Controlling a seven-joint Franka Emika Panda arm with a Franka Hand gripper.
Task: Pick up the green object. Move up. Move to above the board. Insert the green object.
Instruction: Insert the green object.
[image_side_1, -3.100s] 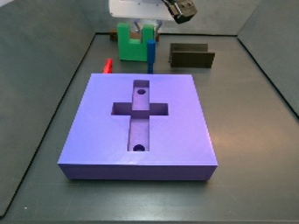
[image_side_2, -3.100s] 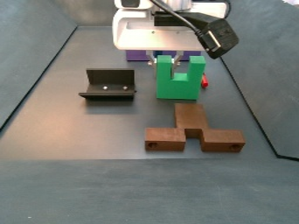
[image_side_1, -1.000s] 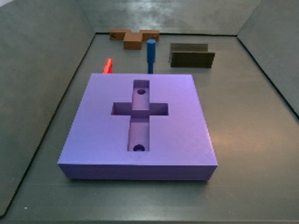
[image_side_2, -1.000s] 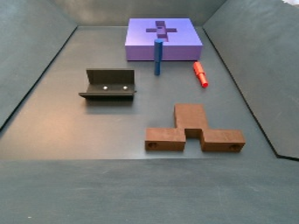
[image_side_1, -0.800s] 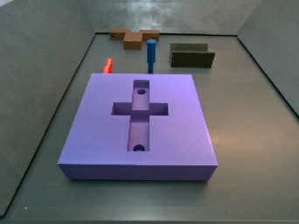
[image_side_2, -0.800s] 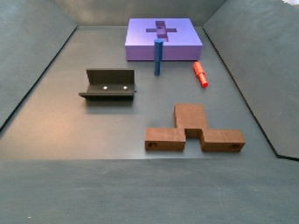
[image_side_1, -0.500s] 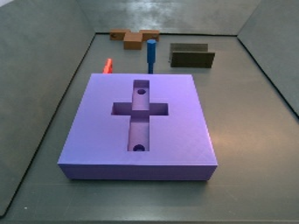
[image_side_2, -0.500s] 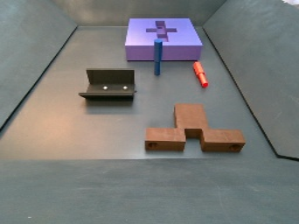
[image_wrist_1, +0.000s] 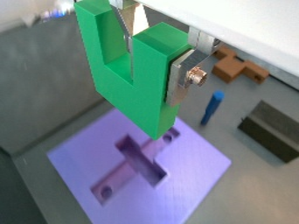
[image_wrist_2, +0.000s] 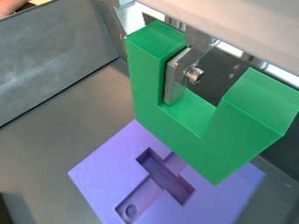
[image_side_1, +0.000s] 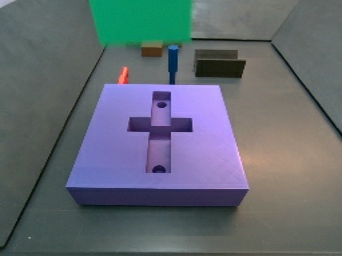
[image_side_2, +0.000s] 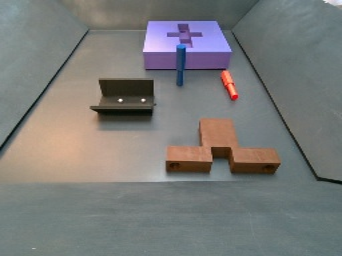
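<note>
Green object (image_wrist_1: 131, 74), a bright matte U-shaped block, hangs in the air well above the board (image_wrist_1: 205, 175). It fills the upper middle of both wrist views, and in a side view only its lower part (image_side_1: 142, 20) enters at the top edge, left of centre. The end effector (image_wrist_2: 193, 70) is pinching it: a flat silver finger plate with a screw (image_wrist_1: 187, 77) presses against the outer face of one prong, and another plate shows inside the notch, so the hold appears to be on that single prong.

The block looks rigid and light, with plain flat faces that should neither give nor crush. Its matte surface probably offers fair friction. A hold on one prong puts most of the block off to one side, so it could twist if it catches on an edge during insertion.

Below it, the board is a large purple-blue slab with a cross-shaped recess (image_side_1: 160, 125) and two small round holes in line with it. The recess and holes look empty in both side views. The worktop (image_side_2: 80, 140) is dark grey.

Other pieces lie apart from the board: a thin blue stick (image_side_2: 181, 63) standing just beside it, a small red piece (image_side_2: 229, 84), a brown block (image_side_2: 222, 148), and the dark fixture (image_side_2: 124, 97), which holds nothing.
</note>
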